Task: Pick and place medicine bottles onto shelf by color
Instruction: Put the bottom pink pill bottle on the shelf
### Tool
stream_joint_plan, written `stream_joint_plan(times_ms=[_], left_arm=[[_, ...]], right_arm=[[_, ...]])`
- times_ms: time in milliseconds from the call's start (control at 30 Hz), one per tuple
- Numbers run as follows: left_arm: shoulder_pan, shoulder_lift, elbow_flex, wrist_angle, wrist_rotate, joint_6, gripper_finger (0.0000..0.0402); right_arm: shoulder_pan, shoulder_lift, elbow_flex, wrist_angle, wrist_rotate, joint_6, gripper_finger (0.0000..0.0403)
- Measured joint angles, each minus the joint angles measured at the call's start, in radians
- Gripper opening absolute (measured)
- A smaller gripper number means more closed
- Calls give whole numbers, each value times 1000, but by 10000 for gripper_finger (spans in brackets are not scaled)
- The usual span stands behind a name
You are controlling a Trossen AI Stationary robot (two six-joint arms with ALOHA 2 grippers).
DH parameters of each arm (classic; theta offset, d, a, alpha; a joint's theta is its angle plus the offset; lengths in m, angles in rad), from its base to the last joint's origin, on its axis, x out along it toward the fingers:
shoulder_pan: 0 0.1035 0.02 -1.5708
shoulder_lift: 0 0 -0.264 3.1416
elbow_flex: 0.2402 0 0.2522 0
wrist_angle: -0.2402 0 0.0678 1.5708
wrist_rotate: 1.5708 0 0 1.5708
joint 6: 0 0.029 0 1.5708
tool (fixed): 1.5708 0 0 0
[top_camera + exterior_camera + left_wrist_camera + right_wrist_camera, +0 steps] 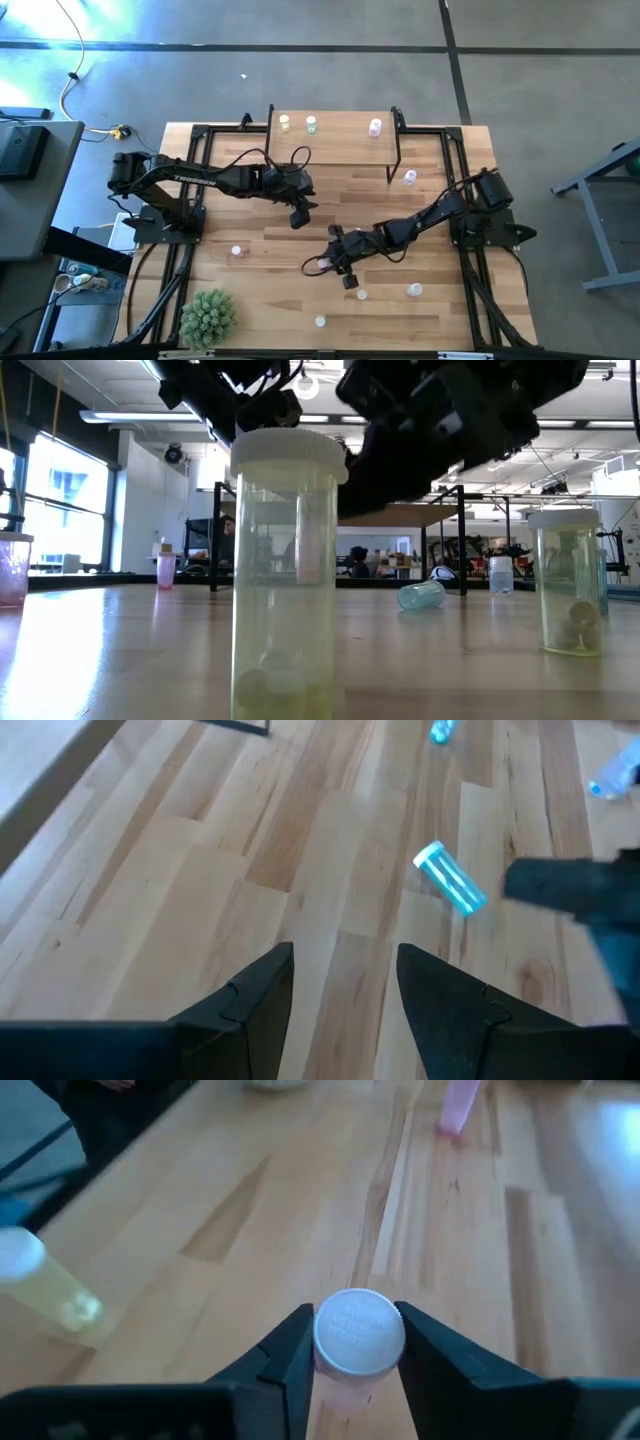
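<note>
The shelf (335,145) stands at the table's far middle with a yellow (284,122), a green (311,124) and a pink bottle (375,127) upright on it. My right gripper (348,280) is near the table's middle, shut on a pink bottle with a white cap (358,1335). My left gripper (298,215) hangs open and empty over bare table in front of the shelf; its fingers (250,995) show wide apart. Other bottles stand on the table: pink (237,251), two pale ones (362,295) (414,290), one near the front (320,321). My right gripper pinches the pink bottle by its white cap (330,1342), one finger on each side of the cap's rim. The fingers come in at a slant, more sideways than down, and the bottle stands upright below them. Whether its base is on the table or clear, I cannot tell.
A bottle lies on its side (450,880) ahead of my left gripper, close to the right arm (580,900). A pale bottle (410,177) is by the shelf's right legs. A spiky green plant (208,315) stands at the front left. Yellow bottles (285,570) (570,580) stand near the front edge.
</note>
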State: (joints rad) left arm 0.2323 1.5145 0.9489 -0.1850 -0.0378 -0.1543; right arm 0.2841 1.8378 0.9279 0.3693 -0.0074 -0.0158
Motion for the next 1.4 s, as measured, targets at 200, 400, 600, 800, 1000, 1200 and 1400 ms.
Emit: stream_joint_plan(times_ms=[200, 400, 600, 800, 1000, 1200, 1400], left_arm=[[23, -34, 1, -20, -1, 1, 170], [48, -77, 1, -30, -1, 56, 170], [73, -92, 1, -34, -1, 92, 170], [98, -92, 1, -36, -2, 132, 170], [109, -92, 1, -36, -4, 154, 170], [109, -92, 1, -36, -4, 166, 170], [109, -92, 1, -82, -4, 184, 170]], right_arm=[[-5, -128, 0, -70, 61, -36, 114], [-43, -285, 0, -103, 177, -124, 114], [-136, -425, 0, -123, 295, -185, 114], [-285, -527, 0, -112, 365, -230, 115], [-479, -576, 0, -83, 375, -230, 115], [-657, -573, 53, -128, 350, -151, 115], [-758, -570, 121, -210, 238, -88, 115]])
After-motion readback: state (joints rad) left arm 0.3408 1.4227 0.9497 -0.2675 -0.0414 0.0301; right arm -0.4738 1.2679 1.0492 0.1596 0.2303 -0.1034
